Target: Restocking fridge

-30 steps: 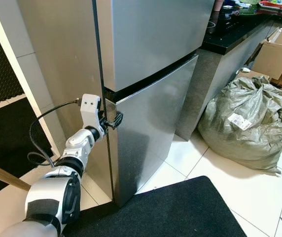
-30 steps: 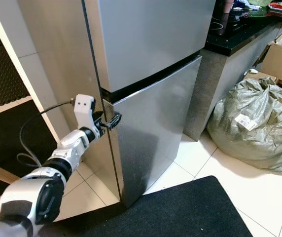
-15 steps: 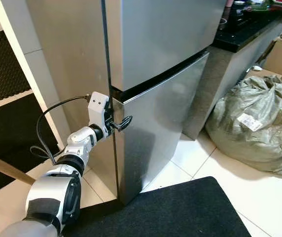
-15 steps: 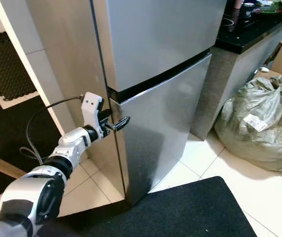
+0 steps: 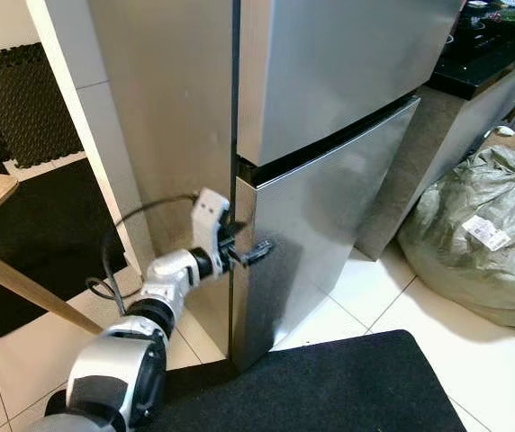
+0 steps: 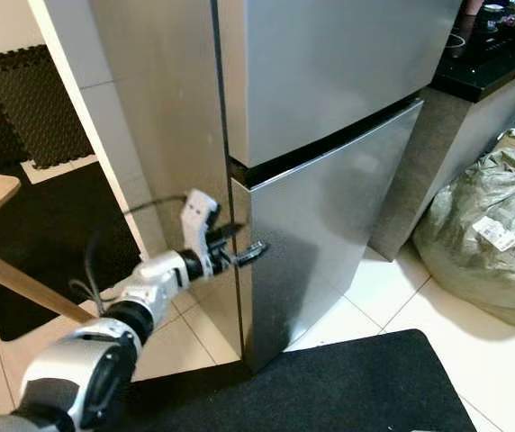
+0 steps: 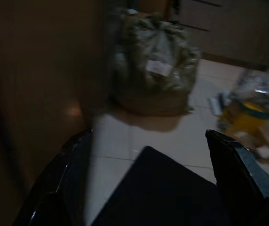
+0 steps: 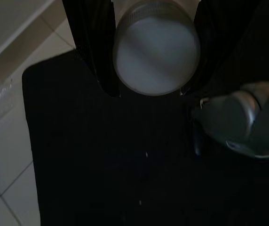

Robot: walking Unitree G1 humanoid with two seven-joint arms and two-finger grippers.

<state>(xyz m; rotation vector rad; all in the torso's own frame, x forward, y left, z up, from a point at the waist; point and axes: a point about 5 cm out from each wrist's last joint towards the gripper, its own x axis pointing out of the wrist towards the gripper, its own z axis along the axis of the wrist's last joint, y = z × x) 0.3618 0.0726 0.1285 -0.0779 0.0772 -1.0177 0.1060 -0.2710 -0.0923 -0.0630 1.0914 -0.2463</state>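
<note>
Standing fridge (image 5: pixel 329 135): brushed steel, two doors, beside black tabletop (image 5: pixel 483 67).
Left claw (image 5: pixel 250 255): fingers parted at lower door's edge.
Right claw (image 8: pixel 153 52): clasping pale round container (image 8: pixel 156 54).
Sack (image 5: pixel 478 243): woven grey-green, white label unreadable.

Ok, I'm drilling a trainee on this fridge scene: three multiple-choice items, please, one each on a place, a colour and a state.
1. Where is the left claw?
A. At the lower fridge door's edge
B. On the sack
C. On the counter

2. What colour is the mat before the fridge?
A. Red
B. Black
C. White

3. What is the right claw doing?
A. Hanging empty
B. Gripping the sack
C. Holding a round white container

Key:
1 A: the left claw sits at the seam of the lower fridge door.
2 B: the mat is black.
3 C: the right claw flanks the round white container.
</note>
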